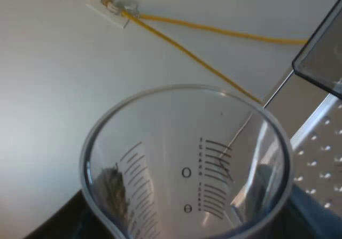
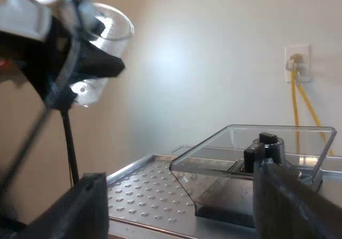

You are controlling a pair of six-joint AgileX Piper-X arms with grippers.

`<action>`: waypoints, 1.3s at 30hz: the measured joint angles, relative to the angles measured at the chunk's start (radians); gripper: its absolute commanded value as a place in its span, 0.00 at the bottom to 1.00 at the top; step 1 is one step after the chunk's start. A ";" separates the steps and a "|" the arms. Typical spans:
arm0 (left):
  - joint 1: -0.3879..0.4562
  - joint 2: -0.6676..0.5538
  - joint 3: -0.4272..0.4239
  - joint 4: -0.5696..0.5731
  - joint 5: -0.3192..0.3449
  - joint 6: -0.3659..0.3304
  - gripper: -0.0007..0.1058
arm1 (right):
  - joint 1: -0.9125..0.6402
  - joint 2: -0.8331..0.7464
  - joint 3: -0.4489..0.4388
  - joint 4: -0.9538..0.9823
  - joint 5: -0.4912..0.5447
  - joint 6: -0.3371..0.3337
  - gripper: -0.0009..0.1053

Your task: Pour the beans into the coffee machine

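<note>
Holds the measuring glass [image 1: 187, 164] pinched in the left gripper [image 2: 97, 63], raised against the wall [image 2: 214, 62] and well above the dimpled metal top of the espresso machine [image 2: 155, 196]. Looks straight into the mouth of the glass from the left wrist, with a corner of the bean hopper [image 2: 251, 159] near the rim but apart from it, beside the glass and not under it. Finds little inside: printed scale lines [image 1: 214, 159] on the clear side, plus a small dark clump [image 1: 115, 188] low against one side that may be beans, though cannot tell for certain. Shows the hopper as a clear tub, seemingly open on top, with a black knob [image 2: 269, 138] at its middle and a dark base; makes out no heap of beans through its sides. Keeps the right gripper [image 2: 181, 207] low at the machine's top, facing the hopper, fingers spread wide with nothing between them. Judging by this: lifting done, glass brought near the machine, pouring apparently done. Leaves carrying the glass away from the machine and setting it down.
</note>
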 measured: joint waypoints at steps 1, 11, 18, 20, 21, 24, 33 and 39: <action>0.000 -0.019 0.000 0.022 0.013 -0.033 0.11 | 0.000 0.000 0.000 0.000 -0.019 0.000 0.57; 0.149 -0.145 -0.001 0.188 0.225 -0.243 0.11 | 0.040 -0.011 0.000 0.100 -0.097 -0.086 0.57; 0.288 -0.245 0.047 0.209 0.344 -0.290 0.11 | 0.167 -0.022 0.000 0.185 -0.091 -0.131 0.57; 0.314 -0.280 0.081 0.209 0.366 -0.303 0.11 | 0.198 -0.022 0.000 0.198 -0.070 -0.131 0.57; 0.332 -0.311 0.117 0.211 0.380 -0.307 0.11 | 0.222 -0.022 0.000 0.207 -0.055 -0.131 0.57; 0.358 -0.381 0.209 0.204 0.388 -0.307 0.11 | 0.287 -0.022 0.000 0.227 -0.020 -0.131 0.57; 0.384 -0.602 0.532 0.049 0.431 -0.337 0.11 | 0.384 -0.022 0.000 0.262 0.077 -0.071 0.56; 0.384 -0.758 0.788 -0.018 0.433 -0.387 0.11 | 0.384 -0.022 0.041 0.299 0.086 -0.031 0.50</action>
